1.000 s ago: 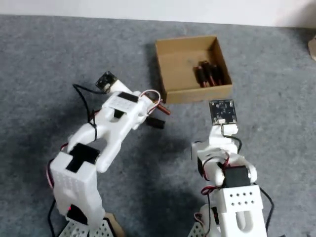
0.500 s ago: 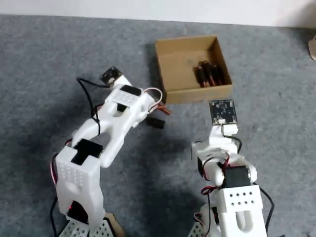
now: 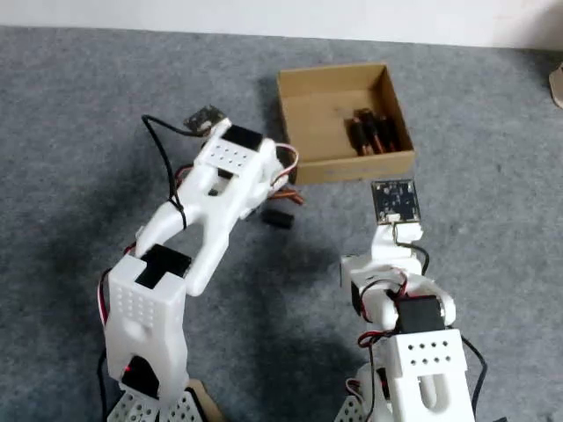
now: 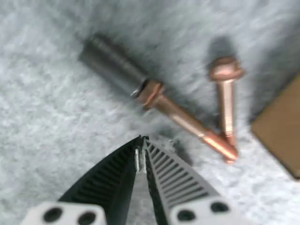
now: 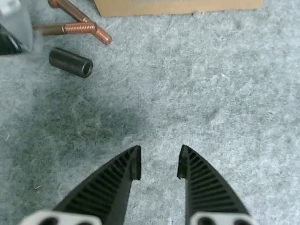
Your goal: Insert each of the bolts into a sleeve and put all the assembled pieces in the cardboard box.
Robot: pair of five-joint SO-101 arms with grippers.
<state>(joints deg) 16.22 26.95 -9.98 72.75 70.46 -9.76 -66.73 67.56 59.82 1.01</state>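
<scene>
From above, the box holds finished pieces against one side wall. The left arm is stretched out to a spot just off the box's front corner. A sleeve lies on the carpet beside that arm, near the box front. The right arm is folded up, a short way back from the box.

In the left wrist view, the left claw is pressed together and grips nothing. It sits just short of a bolt. That bolt's head looks to sit against the end of a sleeve, not inside it. A second bolt lies between the first and the box corner, and their tips meet or nearly meet.

In the right wrist view, the right claw is spread and empty over bare carpet. Both bolts lie by the box front, and a sleeve lies apart from them, farther from the box.

Risks, as I judge them:
- A closed claw coming down could nudge the bolt and roll it against the box.
- Because the tips are so close, lifting one bolt could drag the other.
- A round sleeve may roll if it is pushed from the side.

Only the left wrist view shows the bolt head against a sleeve. The right wrist view shows a sleeve lying clear of both bolts, so I cannot tell whether it is the same sleeve. Only the high view shows the box's contents.
</scene>
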